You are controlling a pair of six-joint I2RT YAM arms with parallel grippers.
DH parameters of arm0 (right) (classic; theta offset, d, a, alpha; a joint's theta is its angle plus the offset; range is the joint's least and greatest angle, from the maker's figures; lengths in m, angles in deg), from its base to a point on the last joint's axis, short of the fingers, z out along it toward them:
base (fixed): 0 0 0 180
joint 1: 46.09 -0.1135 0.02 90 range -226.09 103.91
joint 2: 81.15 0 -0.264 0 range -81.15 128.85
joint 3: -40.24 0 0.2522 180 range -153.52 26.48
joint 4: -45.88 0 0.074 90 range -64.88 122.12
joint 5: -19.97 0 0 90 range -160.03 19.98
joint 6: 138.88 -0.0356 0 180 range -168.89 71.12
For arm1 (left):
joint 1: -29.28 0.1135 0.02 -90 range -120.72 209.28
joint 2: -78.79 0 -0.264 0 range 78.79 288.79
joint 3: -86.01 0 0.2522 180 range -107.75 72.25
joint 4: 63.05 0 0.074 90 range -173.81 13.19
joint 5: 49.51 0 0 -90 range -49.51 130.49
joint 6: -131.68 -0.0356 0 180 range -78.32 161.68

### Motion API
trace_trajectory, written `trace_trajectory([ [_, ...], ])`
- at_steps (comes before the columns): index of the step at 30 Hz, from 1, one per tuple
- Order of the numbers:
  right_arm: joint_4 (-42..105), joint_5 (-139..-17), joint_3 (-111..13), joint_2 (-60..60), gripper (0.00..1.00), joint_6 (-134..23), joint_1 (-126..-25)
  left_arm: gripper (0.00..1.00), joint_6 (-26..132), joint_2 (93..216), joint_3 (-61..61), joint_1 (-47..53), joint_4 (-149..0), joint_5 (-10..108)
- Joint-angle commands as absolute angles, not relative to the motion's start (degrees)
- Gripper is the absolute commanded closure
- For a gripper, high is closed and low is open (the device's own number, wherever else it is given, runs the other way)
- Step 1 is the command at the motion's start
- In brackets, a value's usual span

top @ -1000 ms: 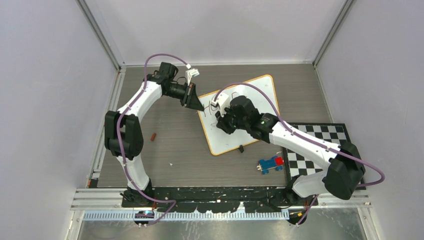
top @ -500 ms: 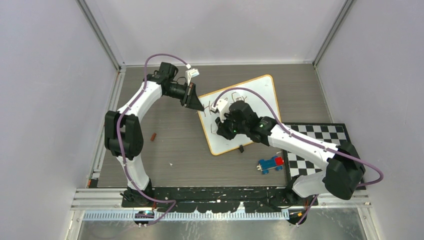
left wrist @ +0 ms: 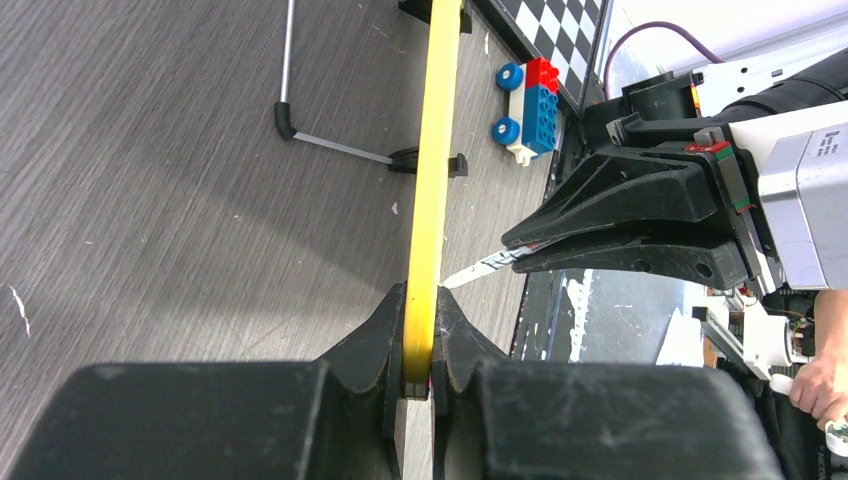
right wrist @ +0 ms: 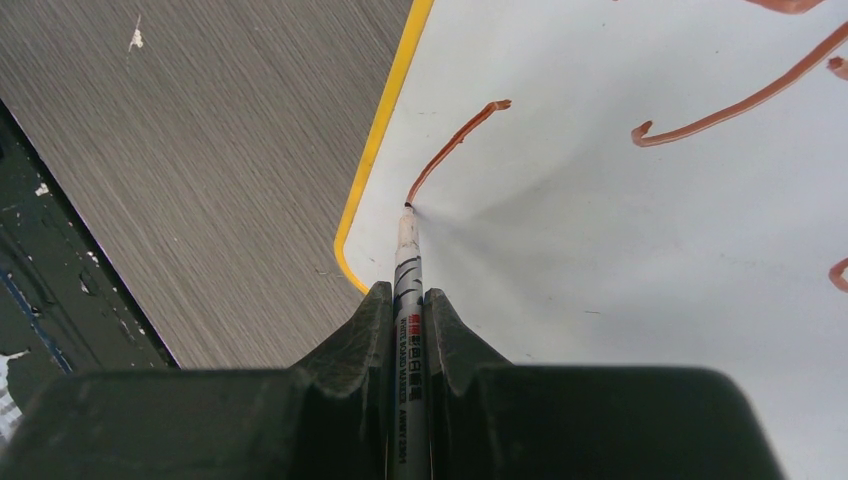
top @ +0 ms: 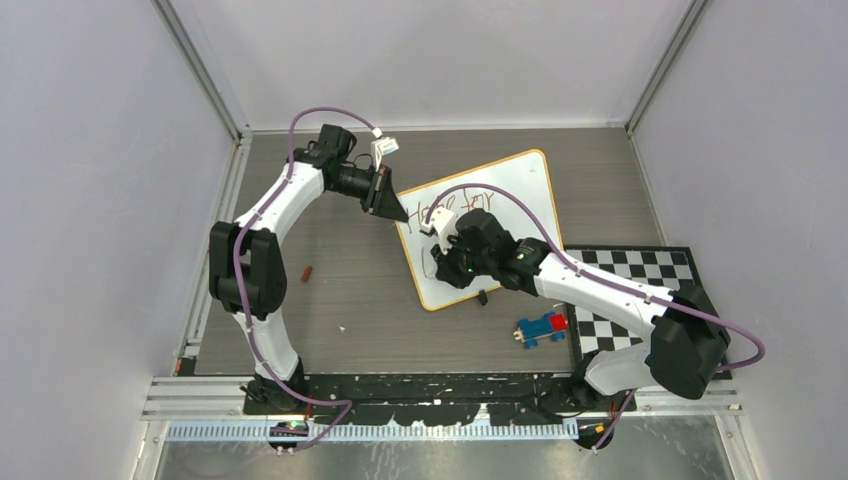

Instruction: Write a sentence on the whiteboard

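The whiteboard lies tilted on the table, white with an orange-yellow rim. My left gripper is shut on the rim at its left corner; the left wrist view shows the yellow edge pinched between the fingers. My right gripper hovers over the board's near-left part, shut on a grey marker. The marker tip touches the white surface at the end of a short reddish-brown stroke. A line of the sentence shows above the right gripper; lower letters are hidden by the arm.
A blue and red toy train sits near the board's near corner. A checkered mat lies at the right, partly under the right arm. A small red-brown piece lies left of the board. A black clip sits on the board's near edge.
My right gripper has moved with the marker toward the board's near-left corner, uncovering the upper line of letters. The left gripper and the board have stayed put.
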State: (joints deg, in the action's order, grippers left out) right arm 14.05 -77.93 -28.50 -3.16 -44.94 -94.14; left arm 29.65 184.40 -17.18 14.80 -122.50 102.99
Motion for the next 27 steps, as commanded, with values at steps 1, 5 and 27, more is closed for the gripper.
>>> trace_trajectory([
  [1, 16.39, -76.59, -30.48, -5.48, 1.00, -45.56, -94.44, 1.00, 27.99, 182.40, -16.67, 15.13, -121.54, 98.76],
  [5, 16.38, -76.60, -31.51, -5.14, 1.00, -45.67, -94.40, 1.00, 28.13, 182.55, -16.70, 15.12, -121.54, 98.85],
  [27, 16.20, -73.39, -32.14, -6.71, 1.00, -44.80, -93.30, 1.00, 28.08, 182.45, -16.78, 15.13, -121.63, 98.59],
])
